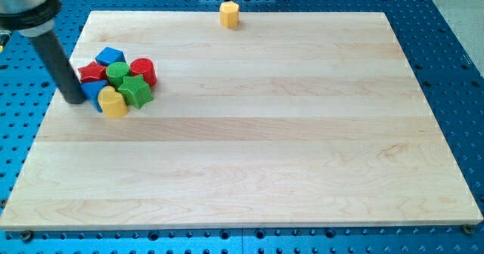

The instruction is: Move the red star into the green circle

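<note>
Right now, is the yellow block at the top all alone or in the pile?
Alone. The yellow block sits at the board's top edge, far from the cluster around the green circle.

my tip sits at the view's left edge of a tight block cluster on the board's upper left; one lone block lies well apart at the top edge.

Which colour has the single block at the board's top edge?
Yellow: the lone block shows clearly in the camera view.
</note>
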Action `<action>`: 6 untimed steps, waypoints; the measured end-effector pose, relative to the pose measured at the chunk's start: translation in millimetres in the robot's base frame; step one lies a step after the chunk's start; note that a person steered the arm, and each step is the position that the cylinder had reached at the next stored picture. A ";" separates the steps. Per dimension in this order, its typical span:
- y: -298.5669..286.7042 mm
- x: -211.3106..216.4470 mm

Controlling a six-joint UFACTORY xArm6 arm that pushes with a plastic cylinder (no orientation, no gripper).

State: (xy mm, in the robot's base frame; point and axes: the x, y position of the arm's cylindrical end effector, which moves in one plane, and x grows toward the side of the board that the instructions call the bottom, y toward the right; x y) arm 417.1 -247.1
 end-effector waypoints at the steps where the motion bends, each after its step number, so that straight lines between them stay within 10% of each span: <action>1: 9.4 0.7; 6: 49.3 -50.6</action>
